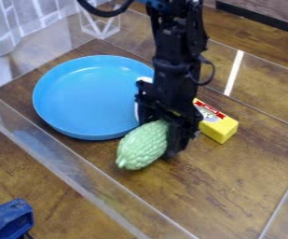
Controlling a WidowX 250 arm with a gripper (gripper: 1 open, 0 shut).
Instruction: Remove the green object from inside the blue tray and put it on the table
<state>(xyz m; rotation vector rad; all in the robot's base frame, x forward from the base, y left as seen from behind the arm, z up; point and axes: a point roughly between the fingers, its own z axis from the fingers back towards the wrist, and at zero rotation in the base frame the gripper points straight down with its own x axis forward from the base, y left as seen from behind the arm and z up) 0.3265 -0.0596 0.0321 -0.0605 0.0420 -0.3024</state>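
While the arm extends down from the top edge of the view, the end effector (165,124) is against the green object (143,147). The green object is positioned outside the blue tray (94,97), near the tray's lower right rim, over the table (214,191). The yellow block (217,123) lies on the table, to the right of the end effector. A white item (146,96) is partly hidden behind the end effector.
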